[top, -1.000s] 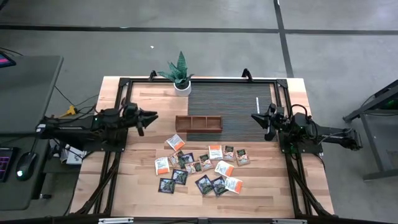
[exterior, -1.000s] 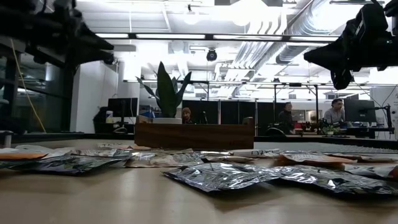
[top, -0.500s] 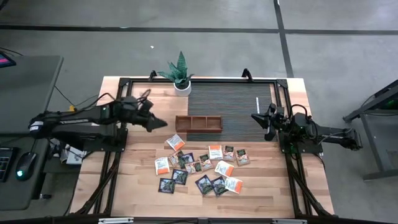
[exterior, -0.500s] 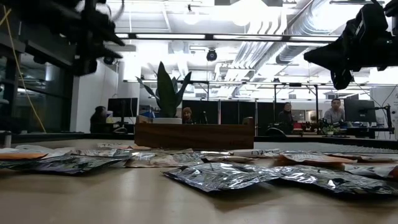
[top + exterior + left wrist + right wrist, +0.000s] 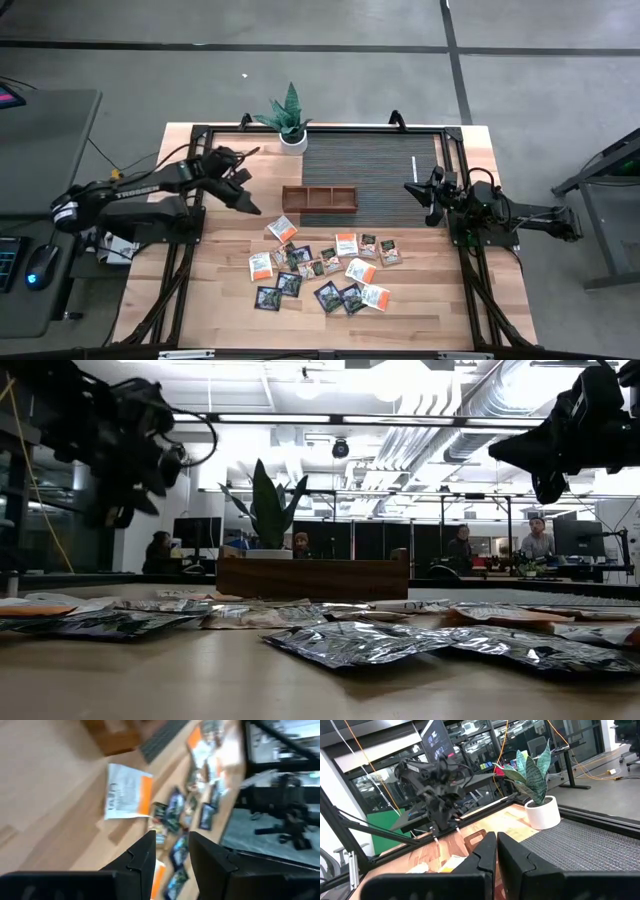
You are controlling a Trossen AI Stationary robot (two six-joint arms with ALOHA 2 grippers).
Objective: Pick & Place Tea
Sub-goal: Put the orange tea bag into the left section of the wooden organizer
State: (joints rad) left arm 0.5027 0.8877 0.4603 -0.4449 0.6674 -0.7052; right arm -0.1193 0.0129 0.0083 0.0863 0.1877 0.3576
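Several flat square tea sachets [image 5: 320, 268], white-and-orange and dark, lie scattered on the wooden table near the middle. In the low view they show as a flat row [image 5: 350, 640]. One white-and-orange sachet [image 5: 282, 228] lies nearest my left gripper and also shows in the left wrist view [image 5: 127, 797]. My left gripper [image 5: 255, 208] is open and empty. It hangs above the table to the left of that sachet, slanting down toward it [image 5: 171, 845]. My right gripper [image 5: 410, 188] is shut and empty. It is held up over the dark mat at the right [image 5: 496, 845].
A long brown wooden three-compartment tray [image 5: 319, 199] stands behind the sachets, at the near edge of a dark ribbed mat [image 5: 370, 165]. A potted plant [image 5: 288, 122] stands at the far edge. A black frame runs around the table. Bare wood lies near the front edge.
My left gripper has swung out over the table toward the sachets and the near edge. It has come down and tipped from level to slanting downward. My right arm has kept still, and no sachet has moved.
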